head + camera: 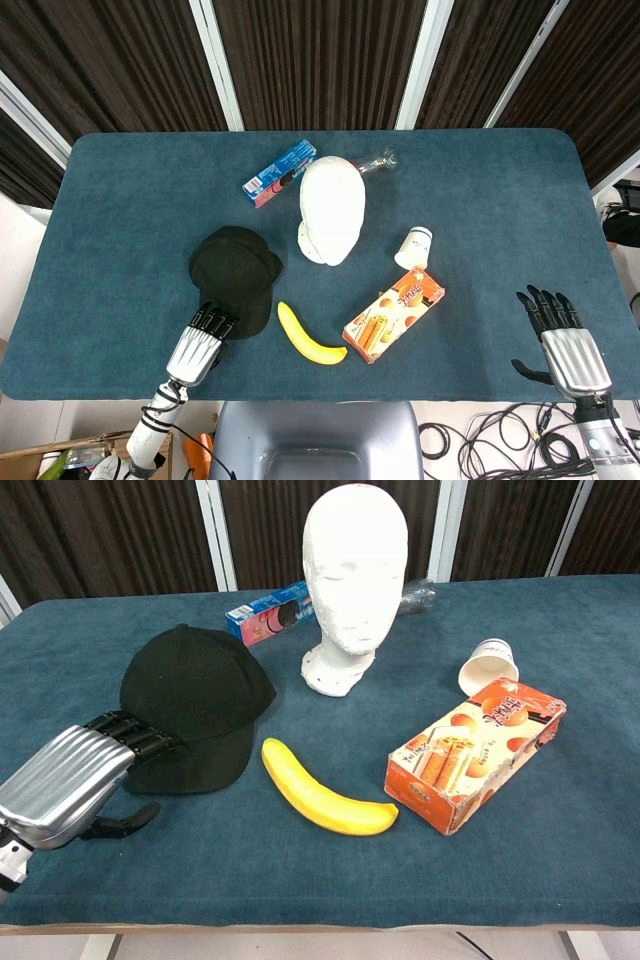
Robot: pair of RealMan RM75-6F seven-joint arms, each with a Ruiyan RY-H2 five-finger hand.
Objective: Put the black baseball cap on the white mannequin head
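Left hand (pixel 75 780) fingertips on black baseball cap (pixel 195 705) brim, grip unclear. Right hand (pixel 558 340) spread, near-right. White mannequin head (pixel 352 580) upright, bare.

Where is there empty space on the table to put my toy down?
Bare cloth lies on the far right, between the paper cup and the right hand, and on the far left, beyond the black cap. The middle is crowded: mannequin head, banana, snack box.

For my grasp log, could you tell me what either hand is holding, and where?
Nothing is clearly held. The left hand has fingers on the black baseball cap brim; the right hand is open.
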